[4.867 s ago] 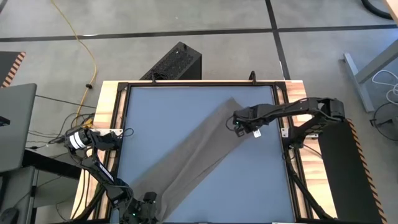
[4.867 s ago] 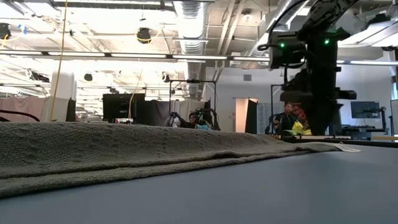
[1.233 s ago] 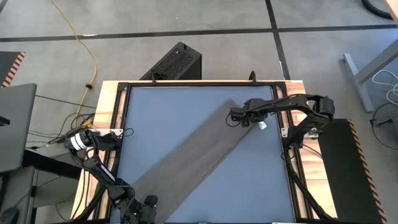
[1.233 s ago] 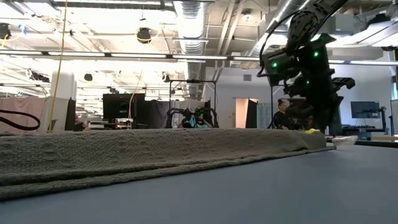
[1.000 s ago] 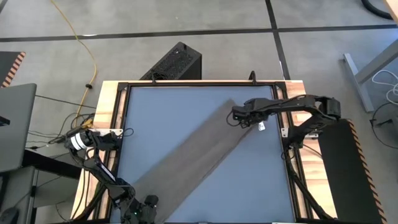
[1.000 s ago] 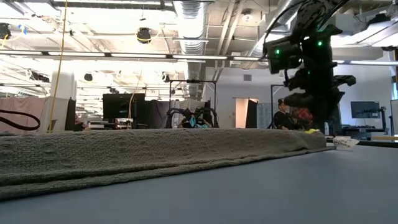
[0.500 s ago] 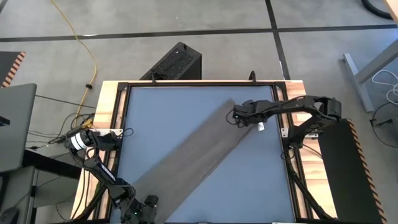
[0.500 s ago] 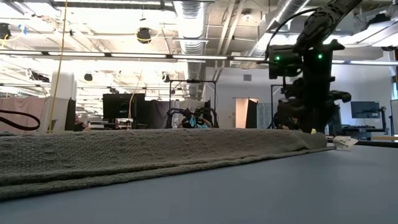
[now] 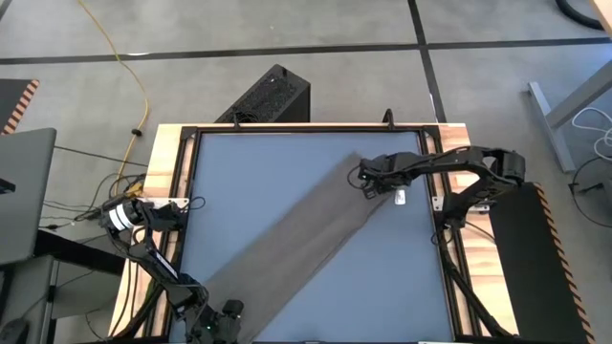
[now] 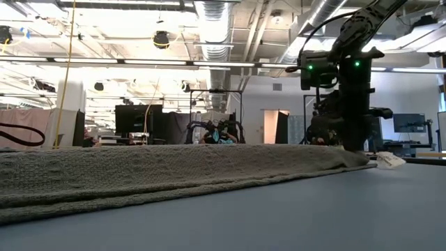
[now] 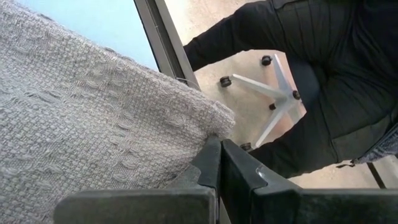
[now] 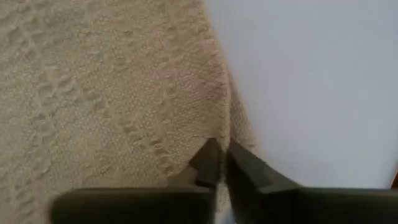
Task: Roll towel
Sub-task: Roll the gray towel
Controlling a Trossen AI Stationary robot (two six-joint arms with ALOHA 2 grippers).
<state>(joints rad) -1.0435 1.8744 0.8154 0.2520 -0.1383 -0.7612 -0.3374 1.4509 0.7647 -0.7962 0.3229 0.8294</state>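
Left gripper [image 11: 217,158]: closed, pinching the towel's near corner at the table's front edge. Towel [image 9: 306,234]: taupe, coarse woven, folded into a long diagonal band across the matte blue table [image 9: 249,182]. Judged soft, limp, light; best held by corners. Right gripper [image 12: 217,163]: pinched nearly shut on the far-end edge.

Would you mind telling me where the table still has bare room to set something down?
The towel crosses the table diagonally. Two bare patches flank it: one toward the far left corner, one toward the near right corner. It is crowded at the towel's far end, where the right gripper works, and at its near-left end by the left gripper.
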